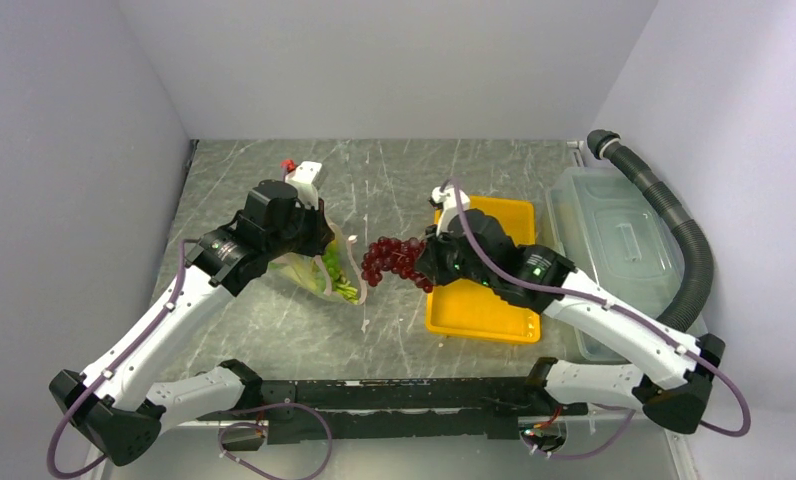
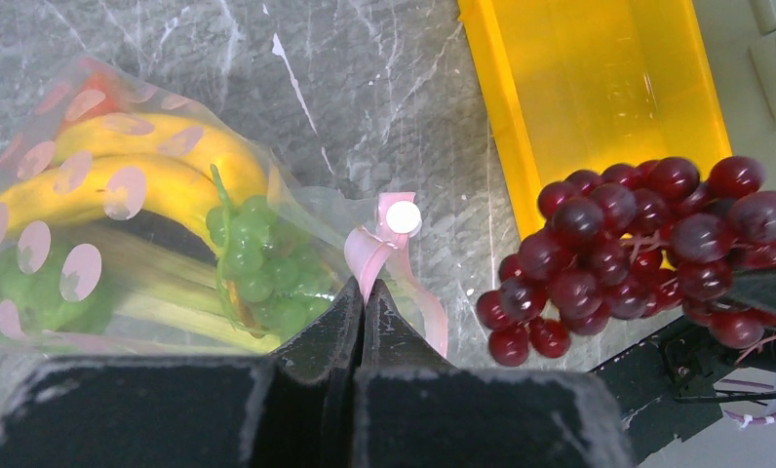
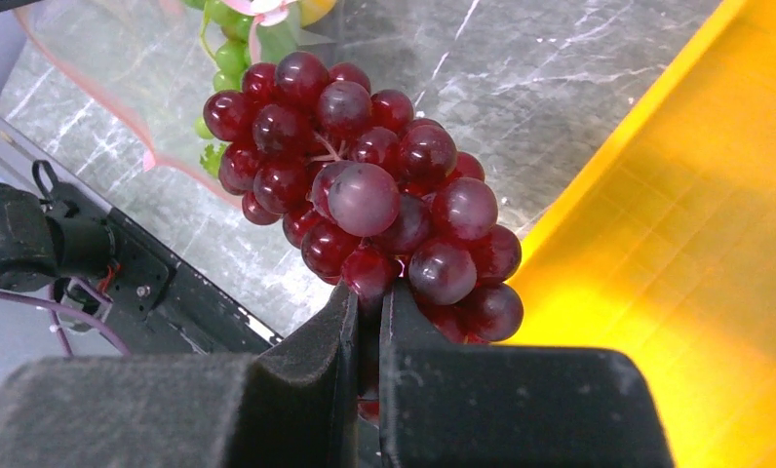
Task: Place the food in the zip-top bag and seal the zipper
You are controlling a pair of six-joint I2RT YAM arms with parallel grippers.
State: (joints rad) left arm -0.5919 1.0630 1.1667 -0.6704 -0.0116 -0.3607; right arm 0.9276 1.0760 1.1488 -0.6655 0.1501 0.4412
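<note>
From above, the zip-top bag (image 1: 314,268) lies on the marble table (image 1: 404,330) left of centre, under the tip of the left arm, with green and yellow food showing through it. The purple grape bunch (image 1: 392,258) hangs at the tip of the right arm, between the bag and the yellow tray (image 1: 484,305) (a lidded bin (image 1: 614,250) sits further right).

In the left wrist view, the left gripper (image 2: 363,292) is closed, its fingers pressed together on the pink zipper (image 2: 396,249) at the bag's mouth. Bananas (image 2: 160,175), green grapes (image 2: 252,249) and a pale celery stalk (image 2: 179,312) lie inside.

In the right wrist view, the right gripper (image 3: 367,302) is clamped on the underside of the purple bunch, near the bag's pink edge, with the tray alongside.
</note>
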